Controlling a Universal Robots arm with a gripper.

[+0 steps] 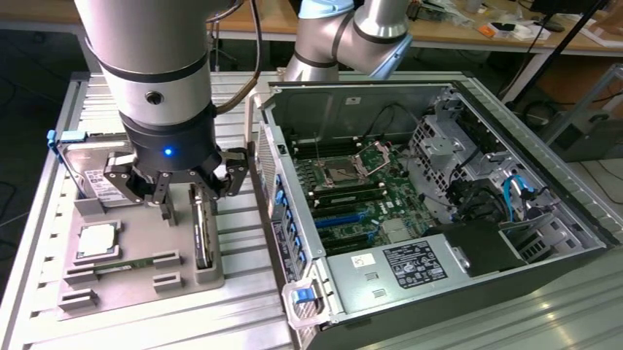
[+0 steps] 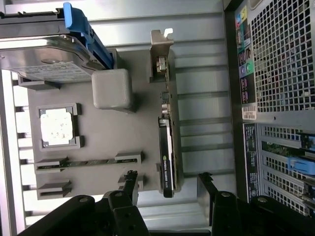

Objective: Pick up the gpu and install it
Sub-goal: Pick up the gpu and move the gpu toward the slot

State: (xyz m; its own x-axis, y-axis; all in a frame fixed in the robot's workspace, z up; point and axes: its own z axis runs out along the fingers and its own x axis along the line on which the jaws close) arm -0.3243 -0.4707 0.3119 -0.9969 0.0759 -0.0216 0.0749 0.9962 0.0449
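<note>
The gpu (image 1: 201, 237) stands edge-on in a slot of the grey holder tray (image 1: 146, 233), a thin dark card with a silver bracket at its far end. My gripper (image 1: 192, 195) hangs open just above it, one finger on either side of the card. In the wrist view the gpu (image 2: 166, 147) runs as a narrow strip towards my gripper (image 2: 168, 189). The two black fingertips (image 2: 130, 183) straddle its near end without touching it. Nothing is held.
The open computer case (image 1: 545, 240) lies to the exterior view's right, its motherboard (image 1: 351, 186) facing up. On the tray sit a hard drive with a blue frame (image 1: 93, 175), a processor (image 1: 98, 239) and a memory stick (image 1: 122, 266). The case's rear panel (image 2: 280, 59) is close beside the gpu.
</note>
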